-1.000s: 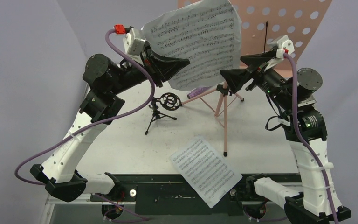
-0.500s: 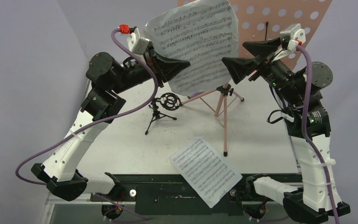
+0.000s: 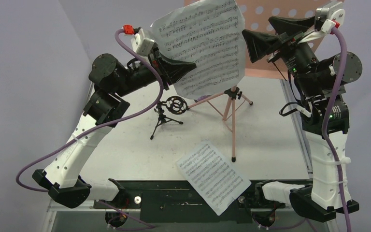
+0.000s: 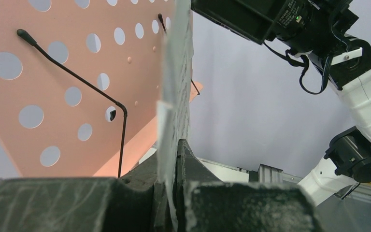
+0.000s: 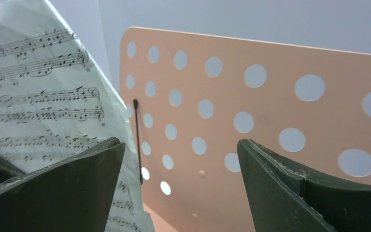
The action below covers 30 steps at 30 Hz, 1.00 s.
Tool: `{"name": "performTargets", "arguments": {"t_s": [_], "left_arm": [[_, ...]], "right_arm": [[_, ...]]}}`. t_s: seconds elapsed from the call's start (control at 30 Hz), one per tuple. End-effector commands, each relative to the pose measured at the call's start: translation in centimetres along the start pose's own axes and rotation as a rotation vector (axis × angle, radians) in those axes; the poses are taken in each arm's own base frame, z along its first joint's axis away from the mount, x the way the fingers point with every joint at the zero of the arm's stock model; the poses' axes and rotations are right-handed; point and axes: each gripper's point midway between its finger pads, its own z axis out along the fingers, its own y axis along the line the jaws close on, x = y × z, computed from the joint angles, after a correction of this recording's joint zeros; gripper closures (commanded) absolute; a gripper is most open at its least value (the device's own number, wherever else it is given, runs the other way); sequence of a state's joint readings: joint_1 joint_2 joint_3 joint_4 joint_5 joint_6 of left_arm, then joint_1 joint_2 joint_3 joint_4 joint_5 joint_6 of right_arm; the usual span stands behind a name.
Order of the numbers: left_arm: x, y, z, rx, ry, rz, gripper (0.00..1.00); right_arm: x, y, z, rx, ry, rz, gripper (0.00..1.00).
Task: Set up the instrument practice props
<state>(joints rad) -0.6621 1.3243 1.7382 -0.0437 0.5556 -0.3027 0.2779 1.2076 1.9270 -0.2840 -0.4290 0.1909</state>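
Observation:
My left gripper [image 3: 192, 67] is shut on the lower left edge of a white sheet-music page [image 3: 204, 44], holding it upright in front of the pink perforated music stand [image 3: 290, 13]. In the left wrist view the page [image 4: 174, 77] runs edge-on between the closed jaws of the left gripper [image 4: 176, 159]. My right gripper [image 3: 262, 30] hangs open beside the page's right edge, nothing between its fingers. It faces the stand's desk [image 5: 270, 106], seen past the right gripper [image 5: 178, 145]. Another page [image 3: 212, 177] lies at the table's front edge. The purple microphone [image 3: 201, 98] peeks out below the held page.
The small black tripod mic stand [image 3: 167, 112] stands on the table left of the music stand's pink tripod legs [image 3: 232, 121]. Thin black wire page holders [image 5: 137, 140] lie against the desk. Grey walls close in on both sides.
My right arm has risen and swung back to the right, lifting its open gripper to the top of the desk. The left arm held the page nearly still.

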Motion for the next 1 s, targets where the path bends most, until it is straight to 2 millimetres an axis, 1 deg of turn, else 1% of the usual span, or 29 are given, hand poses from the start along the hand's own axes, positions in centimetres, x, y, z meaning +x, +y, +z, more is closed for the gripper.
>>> {"name": "performTargets", "arguments": {"t_s": [0.0, 0.07, 0.2, 0.37, 0.43, 0.53, 0.6, 0.67, 0.77, 0.87, 0.9, 0.93, 0.97], "left_arm": [[-2.1, -1.1, -0.7, 0.025, -0.042, 0.034, 1.00], [-2.1, -1.1, -0.8, 0.023, -0.039, 0.035, 1.00], [-2.3, -1.2, -0.9, 0.022, -0.043, 0.039, 1.00], [-2.7, -1.2, -0.8, 0.024, -0.050, 0.043, 1.00], [-2.9, -1.3, -0.5, 0.031, -0.053, 0.040, 1.00], [-3.4, -1.2, 0.0, 0.036, -0.066, 0.028, 1.00], [-3.8, -1.0, 0.5, 0.043, -0.073, 0.022, 1.00], [-4.0, -1.0, 1.1, 0.051, -0.076, 0.013, 1.00], [-4.4, -0.7, 1.9, 0.057, -0.082, 0.000, 1.00], [-4.7, -0.4, 2.6, 0.040, -0.093, 0.000, 1.00], [-4.6, -0.4, 2.8, 0.032, -0.093, 0.004, 1.00], [-4.6, -0.3, 3.1, 0.014, -0.094, 0.010, 1.00], [-4.5, -0.2, 3.4, -0.005, -0.093, 0.021, 1.00]], "right_arm": [[-1.2, -2.1, 0.4, 0.099, -0.027, -0.022, 0.10], [-1.4, -2.3, 0.2, 0.114, -0.037, -0.024, 0.10], [-1.2, -3.1, -0.5, 0.168, -0.029, -0.029, 0.10], [-1.0, -4.4, -3.1, 0.285, -0.023, -0.045, 0.09], [-0.6, -5.0, -4.2, 0.337, -0.011, -0.052, 0.05], [0.4, -5.9, -5.7, 0.403, 0.020, -0.066, 0.00], [1.3, -6.4, -6.7, 0.443, 0.049, -0.079, 0.04], [1.8, -7.3, -7.8, 0.508, 0.067, -0.095, 0.06], [2.7, -8.1, -9.0, 0.562, 0.090, -0.112, 0.09], [4.1, -8.4, -9.4, 0.576, 0.121, -0.113, 0.14], [4.5, -8.4, -9.5, 0.579, 0.127, -0.112, 0.17], [5.1, -8.6, -9.5, 0.582, 0.140, -0.112, 0.22], [5.6, -8.7, -9.5, 0.584, 0.148, -0.110, 0.26]]}}
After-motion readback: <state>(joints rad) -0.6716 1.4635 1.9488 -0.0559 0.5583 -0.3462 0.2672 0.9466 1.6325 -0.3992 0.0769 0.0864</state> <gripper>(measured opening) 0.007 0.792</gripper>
